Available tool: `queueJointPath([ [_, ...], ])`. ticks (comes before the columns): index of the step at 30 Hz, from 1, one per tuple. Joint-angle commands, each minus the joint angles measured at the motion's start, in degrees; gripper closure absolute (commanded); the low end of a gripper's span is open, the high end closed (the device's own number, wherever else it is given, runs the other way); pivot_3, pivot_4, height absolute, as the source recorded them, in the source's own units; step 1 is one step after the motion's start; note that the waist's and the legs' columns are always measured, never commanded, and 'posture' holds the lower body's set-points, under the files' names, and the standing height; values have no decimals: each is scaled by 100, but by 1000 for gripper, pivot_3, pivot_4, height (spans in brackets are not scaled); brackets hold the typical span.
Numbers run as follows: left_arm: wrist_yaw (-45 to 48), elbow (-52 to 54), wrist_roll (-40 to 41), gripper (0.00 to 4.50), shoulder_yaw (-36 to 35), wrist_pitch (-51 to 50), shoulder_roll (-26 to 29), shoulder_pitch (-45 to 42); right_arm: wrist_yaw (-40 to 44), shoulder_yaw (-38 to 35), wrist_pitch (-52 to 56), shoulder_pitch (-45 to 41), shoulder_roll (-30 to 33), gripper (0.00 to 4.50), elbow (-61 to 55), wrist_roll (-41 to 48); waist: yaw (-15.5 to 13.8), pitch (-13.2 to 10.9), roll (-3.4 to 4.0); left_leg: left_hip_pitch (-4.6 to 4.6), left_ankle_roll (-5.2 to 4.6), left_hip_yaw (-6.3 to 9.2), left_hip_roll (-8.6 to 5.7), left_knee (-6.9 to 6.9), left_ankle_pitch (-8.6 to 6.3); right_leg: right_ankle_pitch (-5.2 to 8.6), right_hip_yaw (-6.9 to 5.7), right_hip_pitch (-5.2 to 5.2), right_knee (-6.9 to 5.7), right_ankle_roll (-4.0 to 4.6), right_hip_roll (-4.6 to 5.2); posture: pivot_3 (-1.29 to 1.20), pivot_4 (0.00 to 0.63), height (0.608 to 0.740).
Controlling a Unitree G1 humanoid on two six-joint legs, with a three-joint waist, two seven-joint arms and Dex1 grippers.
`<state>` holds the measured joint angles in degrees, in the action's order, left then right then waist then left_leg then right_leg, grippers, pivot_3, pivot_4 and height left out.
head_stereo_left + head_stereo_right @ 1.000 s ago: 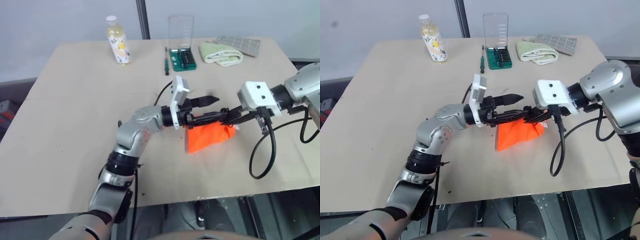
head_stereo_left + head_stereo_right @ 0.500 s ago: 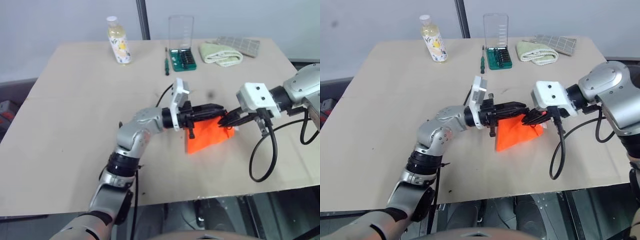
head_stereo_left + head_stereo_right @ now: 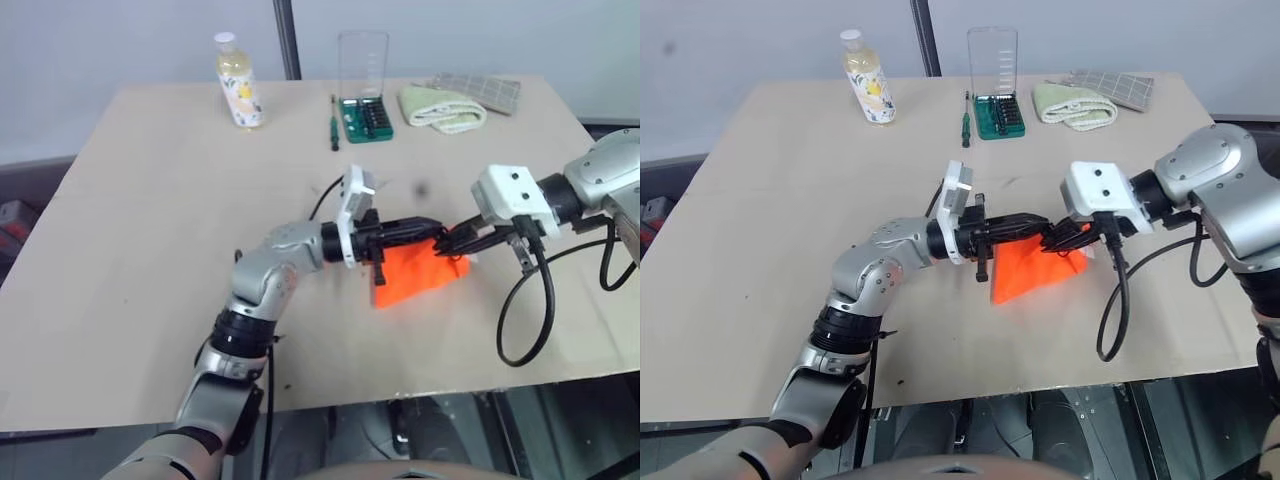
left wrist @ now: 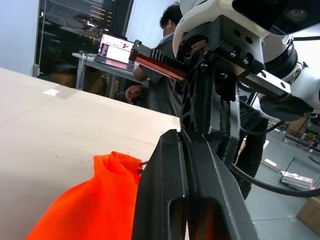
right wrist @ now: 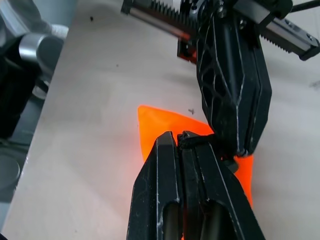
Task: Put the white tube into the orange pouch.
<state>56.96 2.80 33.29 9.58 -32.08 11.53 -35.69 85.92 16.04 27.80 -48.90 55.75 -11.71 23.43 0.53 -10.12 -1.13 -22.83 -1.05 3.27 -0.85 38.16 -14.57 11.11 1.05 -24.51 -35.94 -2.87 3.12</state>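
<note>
Right around the middle of your beige tabletop (image 3: 150, 200) sits the bright orange soft fabric drawstring pouch (image 3: 415, 272), lying flat with its gathered mouth and thin black cord toward your right arm. Both grippers meet over its top edge — your left gripper (image 3: 432, 230) reaches in level from the left with its two black fingers pressed together, and your right gripper (image 3: 452, 241) comes in from the other side angled downward, fingers pinched tight too. Can't tell from any angle whether either one actually has fabric or cord between the fingers, and the white tube isn't something I can pick out.

Farther out along the back edge you've got a yellowish bottle with a white cap (image 3: 238, 80), a green screwdriver-bit case with its clear lid up (image 3: 364, 112), a loose screwdriver (image 3: 333, 129) beside it, and a rolled pale-green towel (image 3: 442, 108) — all well apart from the pouch.
</note>
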Motion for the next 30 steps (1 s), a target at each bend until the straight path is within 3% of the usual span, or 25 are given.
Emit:
queueJointPath([
  [1, -34, 82, -152, 4436, 238, 142, -117, 49, -34, -573, 207, -352, -65, 4500, -301, 416, -2, 0, 0, 0, 0, 1, 0, 0, 0, 0, 0, 0, 0, 0, 0, 0, 150, 740],
  [14, -119, 102, -327, 4436, 440, 287, -293, 157, -424, -934, 497, -557, -402, 4500, -154, 720, -4, 1, 1, 0, -2, 4, 0, 5, -1, -1, 0, 2, -4, -1, 0, 0, 150, 740],
  [18, -283, -81, -523, 4436, 218, 606, -228, 70, -551, -995, 545, -522, -443, 4500, -122, 764, -8, 1, 1, 0, -2, 4, 0, 5, -1, -1, 0, 2, -3, -1, 0, 0, 150, 740],
  [25, -426, -431, -2108, 4436, 397, 3071, 364, 1, -711, -1181, 678, -518, -457, 4500, -91, 905, -12, 1, 2, 1, -2, -4, 0, 4, -1, -3, 1, 2, -3, 1, -1, 0, 150, 740],
  [30, -613, -592, -2671, 2276, 364, 4254, 620, 73, -805, -1285, 844, -545, -529, 4500, -11, 1101, -47, 1, 1, -1, -3, -5, 0, 3, -2, -3, 3, 2, 2, 0, 5, 0, 150, 740],
])
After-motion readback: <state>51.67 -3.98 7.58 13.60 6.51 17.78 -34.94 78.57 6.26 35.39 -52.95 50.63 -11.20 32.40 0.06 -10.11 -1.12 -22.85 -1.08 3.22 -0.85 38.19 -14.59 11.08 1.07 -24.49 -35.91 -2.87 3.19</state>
